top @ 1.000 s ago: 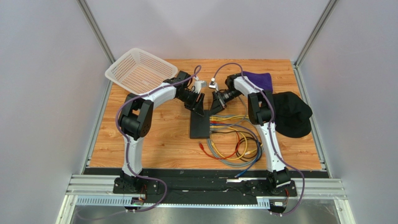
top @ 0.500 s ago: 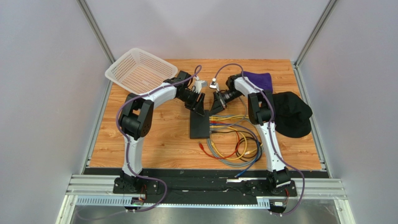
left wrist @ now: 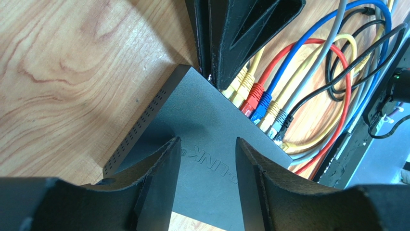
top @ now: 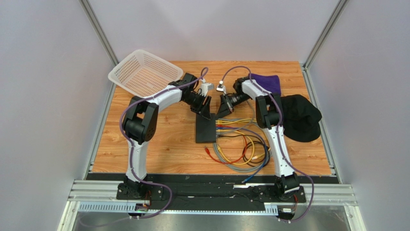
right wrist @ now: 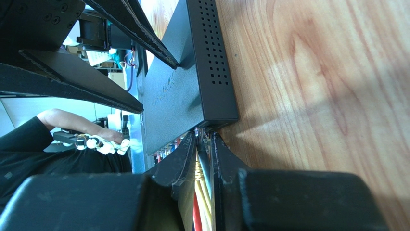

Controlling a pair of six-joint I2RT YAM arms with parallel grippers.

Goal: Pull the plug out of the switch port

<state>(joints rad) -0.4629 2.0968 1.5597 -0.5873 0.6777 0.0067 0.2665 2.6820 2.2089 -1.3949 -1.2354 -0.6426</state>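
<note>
Top external view: an orange wood-grain desk sits between pale grey walls, with metal rails along its left and right edges. Bare wood lies left of centre. A white mesh plastic basket overhangs the far-left corner, and a black cap and a purple cloth sit far right. The flat matte-black switch lies mid-desk, with coloured cables looping near-right. The left gripper is spread, fingers resting on the switch top. The right gripper is clenched on a grey plug at the port row's far end.
</note>
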